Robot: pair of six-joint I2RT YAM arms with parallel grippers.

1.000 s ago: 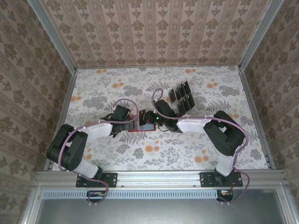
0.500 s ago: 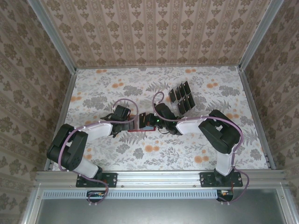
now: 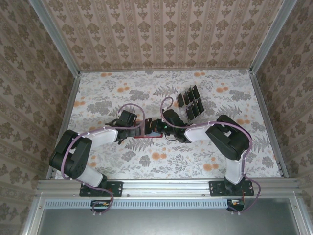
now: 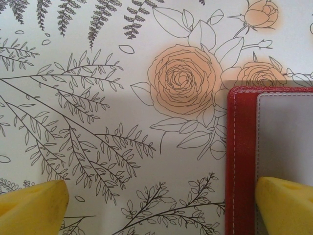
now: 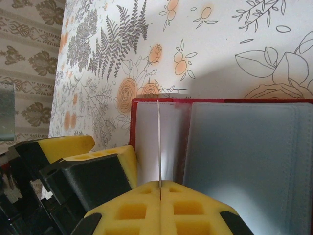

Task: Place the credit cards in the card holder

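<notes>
The card holder (image 3: pixel 145 135) lies open on the table between my two grippers, a red wallet with pale grey-blue pockets (image 5: pixel 244 147). My right gripper (image 5: pixel 160 185) is shut on a credit card (image 5: pixel 159 142), seen edge-on, standing upright over the wallet's left pocket. My left gripper (image 4: pixel 159 210) is open and straddles the wallet's red edge (image 4: pixel 239 161). One of its yellow fingertips (image 4: pixel 286 205) rests on the pale pocket, the other (image 4: pixel 32 205) on the tablecloth. Several more dark credit cards (image 3: pixel 190 103) stand further back to the right.
The dark cards stand in a clear slotted rack (image 3: pixel 196 108) just behind the right arm's wrist. The left gripper's finger (image 5: pixel 122 159) sits close beside the right gripper's fingers. Floral tablecloth lies open all around, with papered walls on three sides.
The right arm has folded in, its elbow swinging left while its gripper stays at the wallet. The left arm and the wallet have not moved.
</notes>
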